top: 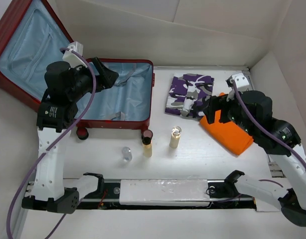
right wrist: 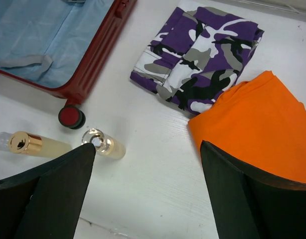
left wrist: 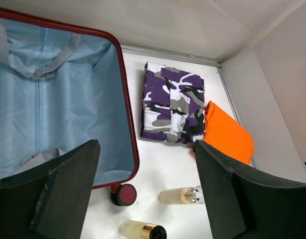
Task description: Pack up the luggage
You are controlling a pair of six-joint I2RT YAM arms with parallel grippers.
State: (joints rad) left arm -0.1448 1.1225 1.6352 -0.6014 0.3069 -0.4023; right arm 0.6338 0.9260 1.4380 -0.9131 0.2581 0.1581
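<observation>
Luggage (top: 130, 99) lies open at the back left of the counter (top: 203, 164), blue lining up, nothing packed in the part we see. Left claw (left wrist: 147, 147) is spread wide and empty, over the luggage's lining. Right claw (right wrist: 148, 147) is also spread and empty, above the counter beside the orange garment (top: 228, 132) and near the camo garment (top: 190, 93).

We judge the step to be picking a first garment. To do it well:
- drop the right claw on a folded edge
- pinch all the layers
- lift clear of the red rim
- lay it flat on the lining

Two bottles (top: 176, 137) (top: 147, 143) stand close by, so don't sweep them over. We can read no brand, label or writing anywhere.
</observation>
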